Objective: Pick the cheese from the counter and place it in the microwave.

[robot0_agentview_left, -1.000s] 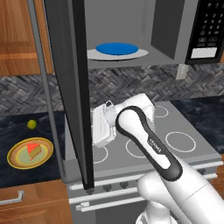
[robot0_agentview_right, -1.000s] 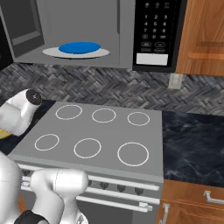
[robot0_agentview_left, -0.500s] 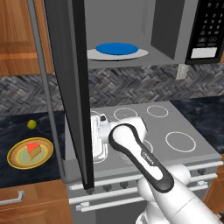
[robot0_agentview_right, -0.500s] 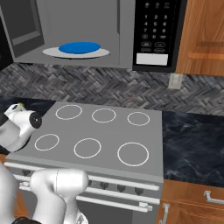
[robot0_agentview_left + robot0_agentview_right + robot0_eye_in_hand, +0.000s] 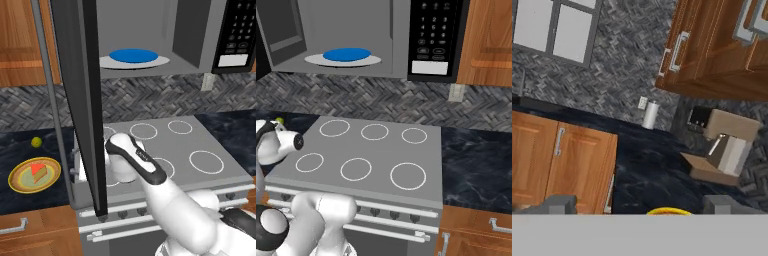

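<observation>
The cheese [image 5: 38, 171], a small red-topped wedge, lies on a yellow plate [image 5: 20, 181] on the dark counter [image 5: 20, 152] left of the stove. Above the stove hangs the microwave [image 5: 192, 30], its dark door [image 5: 82, 100] swung wide open and its white turntable [image 5: 150, 62] carrying a blue disc. My arm reaches left across the stove, and the hand is mostly hidden behind the door, a little right of the plate. In the hand view my gripper [image 5: 641, 205] is open, its fingertips [image 5: 559, 204] far apart and empty, with the plate rim [image 5: 668, 211] just between them.
A tiny yellow-green ball [image 5: 36, 142] lies behind the plate. The grey stovetop [image 5: 376, 155] sits under the microwave, with more counter [image 5: 476, 160] to its right. The hand view looks along the counter to a white cylinder [image 5: 650, 115] and a boxy appliance [image 5: 724, 150].
My arm has swung left and lower over the stove. The hand has passed behind the open door toward the plate. The gripper has stayed open.
</observation>
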Available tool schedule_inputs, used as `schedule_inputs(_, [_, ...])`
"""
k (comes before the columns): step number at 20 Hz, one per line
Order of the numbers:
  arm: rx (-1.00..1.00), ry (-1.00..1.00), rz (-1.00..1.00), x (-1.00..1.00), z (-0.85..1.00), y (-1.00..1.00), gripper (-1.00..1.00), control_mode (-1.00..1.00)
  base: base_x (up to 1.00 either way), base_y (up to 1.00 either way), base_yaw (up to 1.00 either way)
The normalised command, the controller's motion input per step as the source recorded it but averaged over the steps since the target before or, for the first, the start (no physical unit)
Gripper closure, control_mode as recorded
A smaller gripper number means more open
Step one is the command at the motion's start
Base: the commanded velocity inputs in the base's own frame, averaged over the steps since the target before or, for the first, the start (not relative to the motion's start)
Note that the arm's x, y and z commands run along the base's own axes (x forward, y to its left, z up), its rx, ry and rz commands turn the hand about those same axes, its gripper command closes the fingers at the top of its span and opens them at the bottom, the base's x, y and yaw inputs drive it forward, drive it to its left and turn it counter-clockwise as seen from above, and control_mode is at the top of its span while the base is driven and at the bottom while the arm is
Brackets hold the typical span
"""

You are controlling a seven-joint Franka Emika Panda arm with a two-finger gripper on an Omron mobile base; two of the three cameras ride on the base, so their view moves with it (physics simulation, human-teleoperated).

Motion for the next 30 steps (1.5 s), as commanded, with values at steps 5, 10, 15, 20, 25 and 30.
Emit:
schedule_inputs(5, [0.00,0.16,0.16,0.56,-0.12,0.49,-1.00,-1.00,0.00,0.00,0.00])
schedule_inputs(10, [0.00,0.14,0.21,0.47,-0.16,0.59,-1.00,-1.00,0.00,0.00,0.00])
schedule_inputs(15, [-0.08,0.03,0.18,0.24,-0.22,0.42,-1.00,-1.00,0.00,0.00,0.00])
schedule_inputs(20, [-0.13,0.02,0.13,0.10,-0.39,0.11,-1.00,-1.00,0.00,0.00,0.00])
schedule_inputs(25, [-0.15,0.00,0.10,0.20,-0.31,0.29,-1.00,-1.00,0.00,0.00,0.00])
schedule_inputs(30, [-0.16,-0.01,0.02,0.08,-0.24,0.45,-1.00,-1.00,0.00,0.00,0.00])
